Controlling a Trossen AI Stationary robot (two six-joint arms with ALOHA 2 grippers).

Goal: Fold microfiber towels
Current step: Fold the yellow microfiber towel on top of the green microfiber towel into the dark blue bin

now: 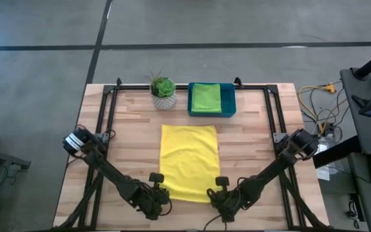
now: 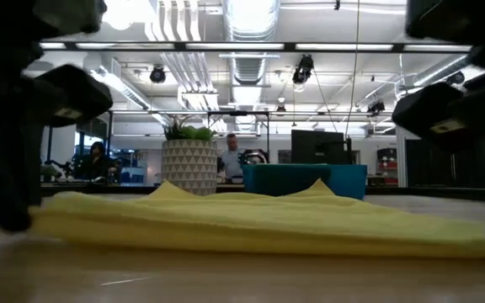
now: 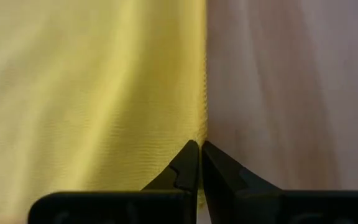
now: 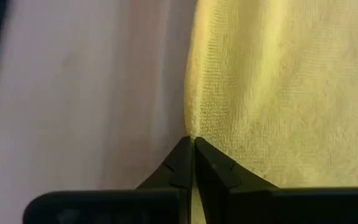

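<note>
Tools closed, pinching yellow towel corners

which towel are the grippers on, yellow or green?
The yellow towel, spread flat mid-table. The left gripper and right gripper are each shut on one of its near corners. The green towel sits untouched, folded in the blue tray.

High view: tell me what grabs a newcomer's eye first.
The yellow towel spread flat in the middle of the table stands out first. The left pincer and right pincer are each shut on one of its near corners. Behind it sit a potted plant and a tray holding a green towel.
</note>
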